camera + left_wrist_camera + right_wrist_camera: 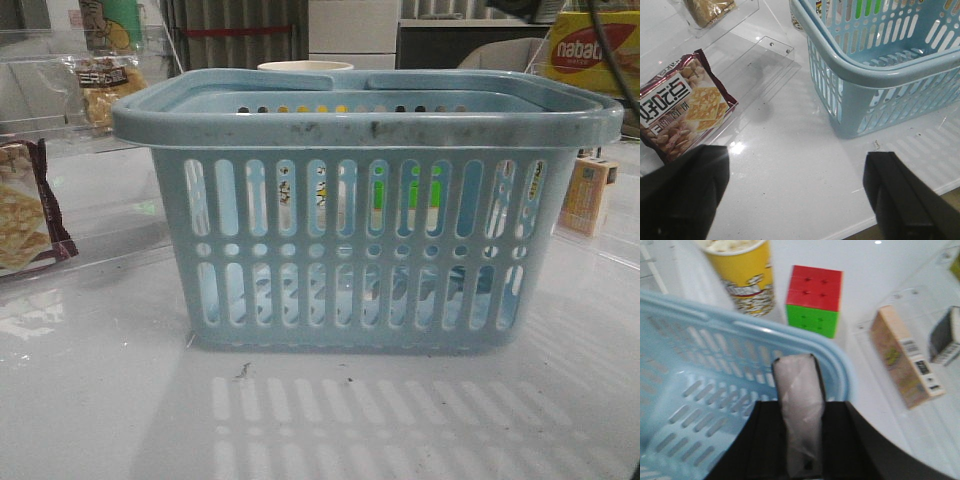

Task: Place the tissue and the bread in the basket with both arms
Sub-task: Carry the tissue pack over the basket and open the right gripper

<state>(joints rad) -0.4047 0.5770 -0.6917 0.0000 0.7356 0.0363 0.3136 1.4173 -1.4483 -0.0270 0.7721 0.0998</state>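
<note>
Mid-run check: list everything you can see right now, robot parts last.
basket: 1, light blue, table centre
tissue: 1, greyish with dark edges, held over basket rim
bread: 1, golden-brown, far left
cracker pack: 1, maroon-edged, left of basket
cube: 1, red and green, behind basket
cup: 1, yellow, beside cube
carton: 1, yellow-orange, right of basket
dark pack: 1, blackish, beside carton
nabati box: 1, yellow-red, far right
left gripper: open, empty
right gripper: shut on tissue

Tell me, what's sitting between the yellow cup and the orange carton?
A cube with red and green faces sits between them, shown in the right wrist view.
</note>
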